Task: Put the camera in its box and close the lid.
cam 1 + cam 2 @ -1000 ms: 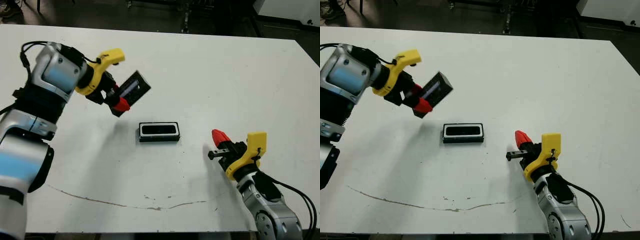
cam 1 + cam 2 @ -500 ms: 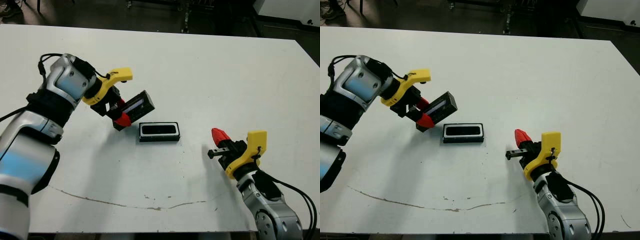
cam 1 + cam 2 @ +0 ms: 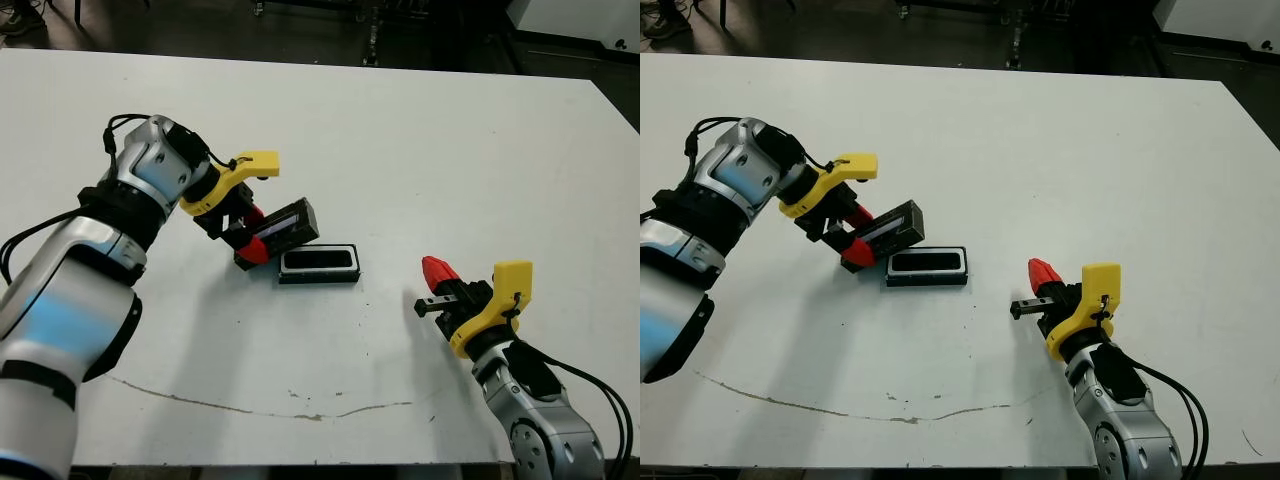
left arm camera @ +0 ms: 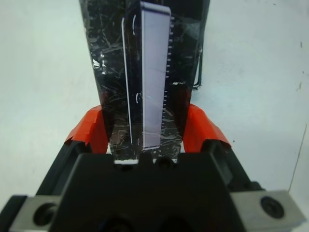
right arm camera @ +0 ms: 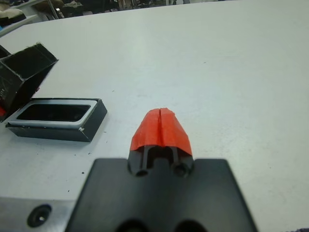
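The box (image 3: pixel 318 264), a shallow black tray with a white lining, lies at the table's middle. A dark bar, the camera (image 3: pixel 318 260), fills its inside. My left gripper (image 3: pixel 250 240) is shut on the lid (image 3: pixel 285 225), a glossy black slab held tilted just beside the box's left far corner. In the left wrist view the lid (image 4: pixel 145 72) shows its broad printed face between the red fingers (image 4: pixel 203 128). My right gripper (image 3: pixel 437 272) is shut on nothing, low over the table to the right of the box. The right wrist view shows the box (image 5: pixel 53 118) and the lid (image 5: pixel 24 67).
A thin dark scuff line (image 3: pixel 250 408) runs across the white table (image 3: pixel 450 150) near its front edge. Dark floor and stand legs (image 3: pixel 372 30) lie beyond the far edge.
My left gripper has carried the lid down and to the right, from well above the table to just beside the box. The right arm has not moved.
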`<state>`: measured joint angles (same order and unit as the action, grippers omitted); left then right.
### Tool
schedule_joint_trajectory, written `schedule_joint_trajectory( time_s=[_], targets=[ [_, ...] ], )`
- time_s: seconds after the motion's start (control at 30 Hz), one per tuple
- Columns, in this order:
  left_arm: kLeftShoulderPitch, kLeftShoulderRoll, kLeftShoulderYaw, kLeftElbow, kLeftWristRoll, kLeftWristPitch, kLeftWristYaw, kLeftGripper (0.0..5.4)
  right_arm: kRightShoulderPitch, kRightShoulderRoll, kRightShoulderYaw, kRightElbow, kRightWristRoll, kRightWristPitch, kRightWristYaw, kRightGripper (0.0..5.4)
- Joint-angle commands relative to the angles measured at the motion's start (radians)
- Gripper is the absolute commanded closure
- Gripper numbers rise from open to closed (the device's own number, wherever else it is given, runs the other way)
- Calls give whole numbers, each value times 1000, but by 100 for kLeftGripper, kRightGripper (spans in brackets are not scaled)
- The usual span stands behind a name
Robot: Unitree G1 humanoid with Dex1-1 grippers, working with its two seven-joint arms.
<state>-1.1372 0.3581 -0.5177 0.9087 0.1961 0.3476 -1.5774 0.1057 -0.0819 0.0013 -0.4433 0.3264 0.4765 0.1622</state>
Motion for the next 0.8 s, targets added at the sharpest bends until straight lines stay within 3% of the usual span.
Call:
schedule_joint_trajectory(
  time_s=[0.03, 0.5, 0.67, 0.8],
  targets=[
    [-1, -10, -9, 32, 14, -7, -29, 223, 7, -1, -4, -3, 1, 8, -6, 540],
    [10, 2, -115, -32, -85, 149, -37, 223, 13, 0, 3, -4, -3, 1, -9, 540],
    [21, 24, -168, -101, -154, 284, -37, 223, 13, -1, 4, -13, -4, 18, -17, 540],
    [46, 44, -174, -228, -134, 412, -37, 223, 12, 0, 4, -11, -2, 16, -14, 540]
  ],
)
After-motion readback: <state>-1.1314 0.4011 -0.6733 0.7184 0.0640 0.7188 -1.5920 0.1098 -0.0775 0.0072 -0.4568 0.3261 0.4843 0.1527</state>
